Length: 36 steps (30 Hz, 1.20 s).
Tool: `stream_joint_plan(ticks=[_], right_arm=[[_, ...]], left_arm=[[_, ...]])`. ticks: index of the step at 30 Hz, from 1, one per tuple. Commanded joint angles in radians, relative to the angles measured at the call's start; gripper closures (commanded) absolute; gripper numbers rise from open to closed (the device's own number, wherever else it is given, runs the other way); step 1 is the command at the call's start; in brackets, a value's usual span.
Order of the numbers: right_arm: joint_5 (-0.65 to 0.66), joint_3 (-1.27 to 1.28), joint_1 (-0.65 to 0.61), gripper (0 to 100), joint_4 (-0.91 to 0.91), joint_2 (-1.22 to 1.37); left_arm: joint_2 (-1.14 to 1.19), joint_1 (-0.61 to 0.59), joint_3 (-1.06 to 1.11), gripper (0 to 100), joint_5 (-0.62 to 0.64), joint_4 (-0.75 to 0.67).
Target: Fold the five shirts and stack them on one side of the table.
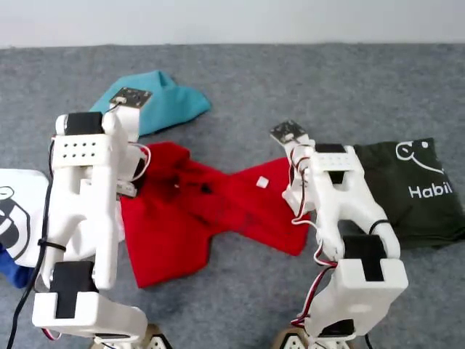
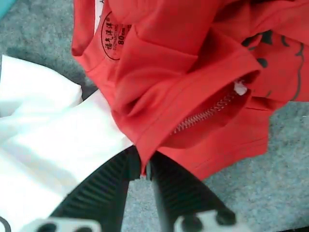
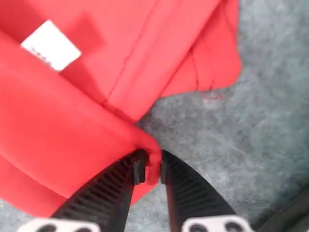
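Left hand (image 2: 144,162) and right hand (image 3: 153,167) each pinch the red shirt (image 1: 182,225) by an edge; it looks light and limp, probably best held at its hems.

Left pincer (image 2: 143,166) pinches red shirt (image 2: 193,72) edge beside white shirt (image 2: 48,140).

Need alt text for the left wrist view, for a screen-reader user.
The left gripper, black jaws shut, pinches a folded edge of a bunched red shirt. A white shirt lies beside it, meeting the red fabric's edge, on the grey table.
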Motion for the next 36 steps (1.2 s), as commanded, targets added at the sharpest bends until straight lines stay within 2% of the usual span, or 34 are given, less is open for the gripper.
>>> stream_joint_plan(ticks=[1, 5, 10, 18, 22, 29, 36], right_arm=[[0.011, -0.002, 0.010, 94.6, -0.013, -0.007], [0.048, -0.017, 0.008, 99.3, -0.004, -0.024], [0.061, -0.086, 0.010, 98.7, 0.054, -0.114], [0.060, -0.245, 0.008, 98.7, 0.191, -0.429], [0.048, -0.298, 0.010, 98.7, 0.245, -0.598], [-0.052, -0.382, 0.010, 98.7, 0.286, -0.857], [-0.155, -0.621, 0.010, 98.7, 0.374, -0.938]], left_arm=[[-0.049, 0.003, -0.002, 99, -0.009, 0.021], [-0.051, 0.003, -0.002, 99, -0.009, 0.021], [-0.057, 0.003, -0.002, 99, -0.009, 0.021], [-0.084, 0.009, -0.056, 99, -0.006, 0.023], [-0.226, 0.011, -0.174, 99, 0.040, 0.023], [-0.519, 0.009, -0.298, 99, 0.041, 0.021], [-0.736, 0.012, -0.395, 99, 0.041, -0.009]])
